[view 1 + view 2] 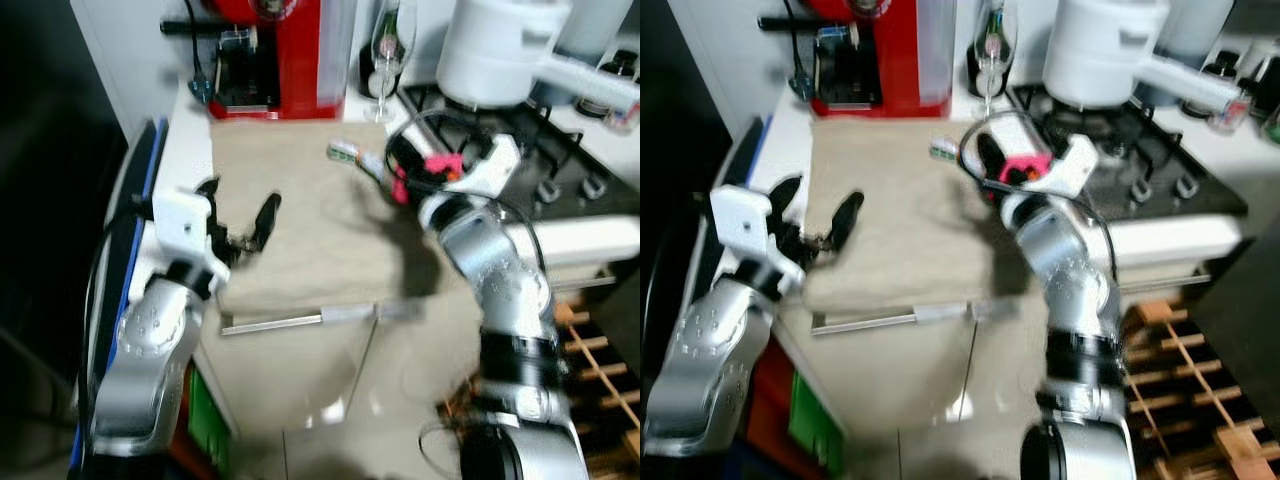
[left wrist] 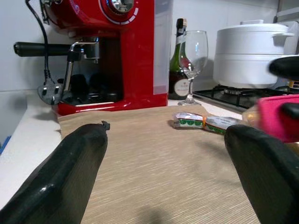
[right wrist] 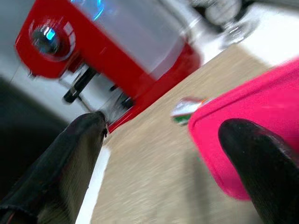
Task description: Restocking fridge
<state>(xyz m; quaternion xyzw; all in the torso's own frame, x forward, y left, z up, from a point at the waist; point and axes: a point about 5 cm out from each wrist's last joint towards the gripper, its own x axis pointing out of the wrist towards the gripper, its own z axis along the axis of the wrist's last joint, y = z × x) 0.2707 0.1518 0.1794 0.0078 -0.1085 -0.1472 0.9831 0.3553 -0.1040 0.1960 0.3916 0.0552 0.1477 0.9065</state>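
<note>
A small green-and-white wrapped packet (image 1: pixel 350 153) lies on the beige cloth (image 1: pixel 300 240) covering the counter. Just right of it my right gripper (image 1: pixel 405 165) hovers over the cloth. Its fingers are spread, and a pink flat container (image 3: pixel 243 121) sits between them, close against one finger (image 3: pixel 252 158). A wide gap of cloth shows between the container and the other finger. My left gripper (image 1: pixel 240 215) is at the cloth's left side, open and empty, pointing across at the packet (image 2: pixel 201 122) and the pink container (image 2: pixel 280 116).
At the back stand a red coffee machine (image 1: pixel 270 60), a dark bottle (image 2: pixel 179 60) and a wine glass (image 1: pixel 385 45). A white pot (image 1: pixel 500 50) sits on the gas hob (image 1: pixel 560 160) to the right. The counter's front edge (image 1: pixel 300 320) drops to the floor beside a wooden rack (image 1: pixel 600 350).
</note>
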